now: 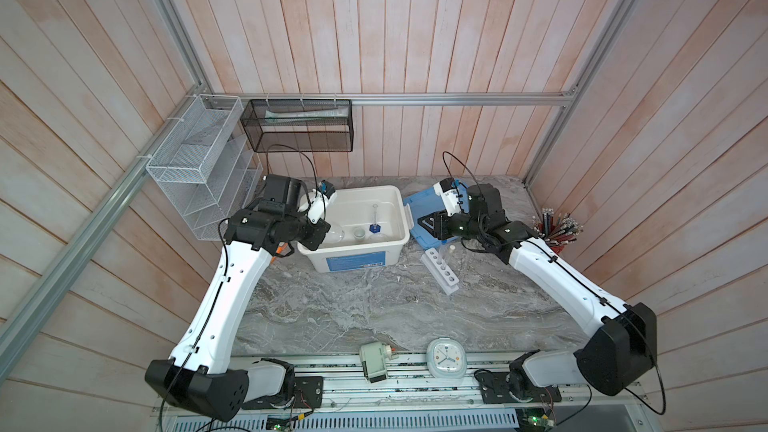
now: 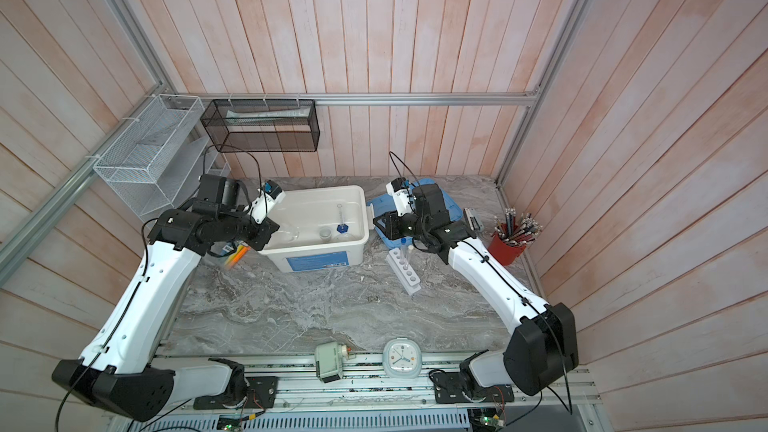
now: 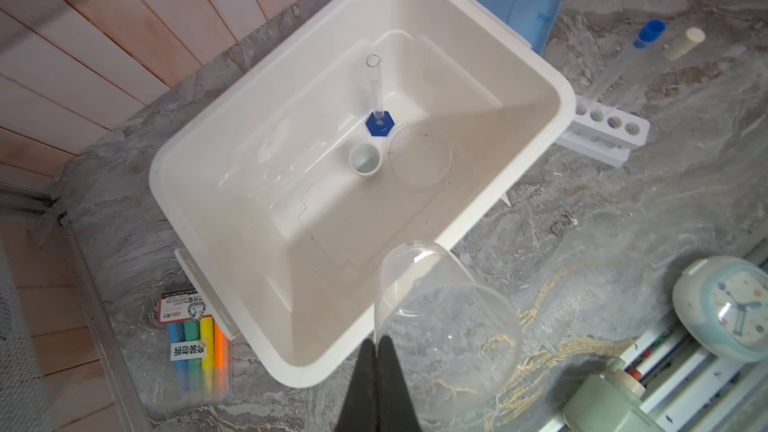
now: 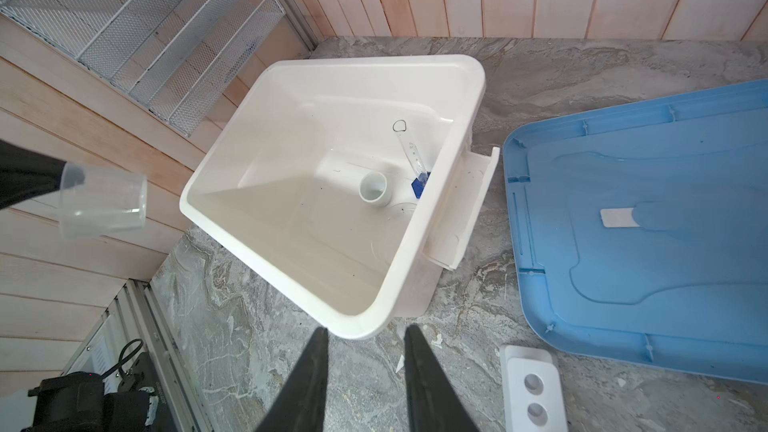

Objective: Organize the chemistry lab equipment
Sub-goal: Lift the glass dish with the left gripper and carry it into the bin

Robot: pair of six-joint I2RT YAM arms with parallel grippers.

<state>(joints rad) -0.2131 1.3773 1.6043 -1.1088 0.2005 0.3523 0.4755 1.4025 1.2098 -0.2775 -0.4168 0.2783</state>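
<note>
White bin: lid off, at the back of the grey table.
In the bin: three things, close together on its floor. A blue-based clear cylinder stands up. A small cup sits mouth up just beside it. A clear round dish lies flat beside them both.
Blue lid: flat on the table, just beside the bin.
Left gripper: fingers pinched tight on the rim of a second clear cup.
Held cup: up in the air, tipped on its side, by the bin's rim.
Right gripper: fingers spread apart with nothing between them, by a corner of the bin.
White rack: on the table, near the bin and the lid.
Tubes: a blue-capped tube and a white-capped tube stand near the rack's middle. I cannot tell which holes they are in.
Red cup: full of pencils, by the wall.
Black mesh basket: hangs on the back wall, with one long pale thing lying in it.
Counted: two cups, two tubes, one cylinder, one dish, one rack, one bin, one lid.
</note>
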